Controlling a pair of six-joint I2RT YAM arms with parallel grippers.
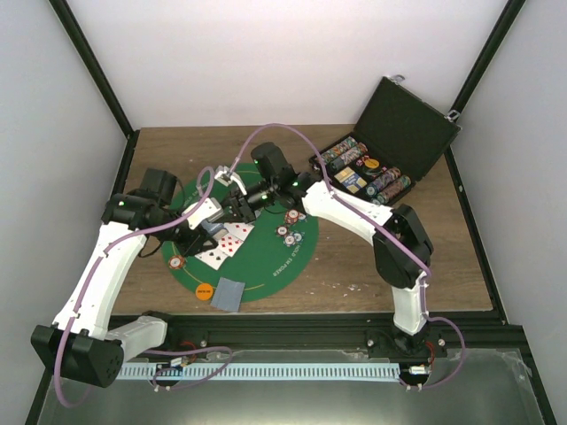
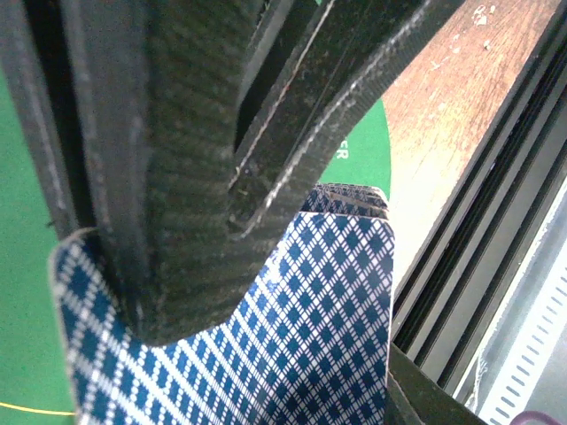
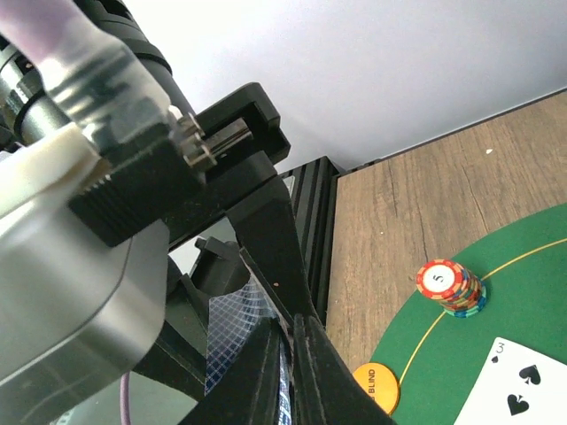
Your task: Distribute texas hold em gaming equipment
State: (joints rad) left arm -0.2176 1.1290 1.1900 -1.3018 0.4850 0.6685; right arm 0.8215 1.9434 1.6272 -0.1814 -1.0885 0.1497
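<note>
Altogether on mat [image 1: 266,266]: one orange disc [image 1: 205,289], several chip stacks [image 1: 177,262].

Mat [image 1: 261,279]: green felt, thin yellow ring line, white lettering near the rim.
Cards [image 2: 301,336]: backs in a blue-and-white diamond lattice with a white border; faces white with red pips.
Three of spades [image 3: 523,381]: white, black pips.
Chips [image 3: 450,285]: red-and-white striped top, multicoloured edges below.
Disc [image 3: 376,386]: orange, dark lettering.
Case [image 1: 407,124]: black.
Table [image 1: 390,266]: brown wood grain.
</note>
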